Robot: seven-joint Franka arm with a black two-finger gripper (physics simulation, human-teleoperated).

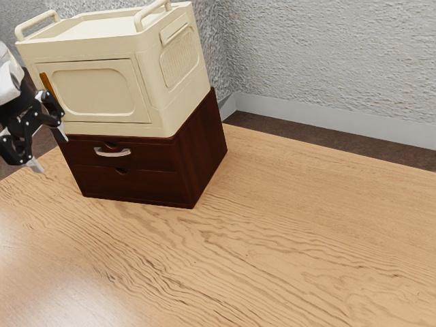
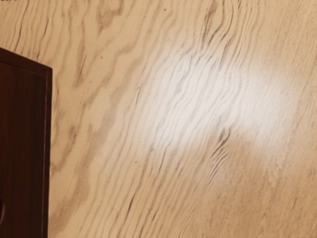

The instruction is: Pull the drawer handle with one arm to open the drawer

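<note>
The gripper (image 1: 48, 145) is open, and its two fingertips stand well separated, with nothing between them. It is at the exterior view's left, above the table (image 1: 272, 238). The drawer handle (image 1: 112, 154), a pale curved bar, lies to the exterior view's right of the gripper, and the two do not touch. This handle sits on the upper drawer (image 1: 153, 155) of the dark brown cabinet (image 1: 204, 150), and this drawer is shut. On top of the cabinet there is a cream box (image 1: 95, 92).
</note>
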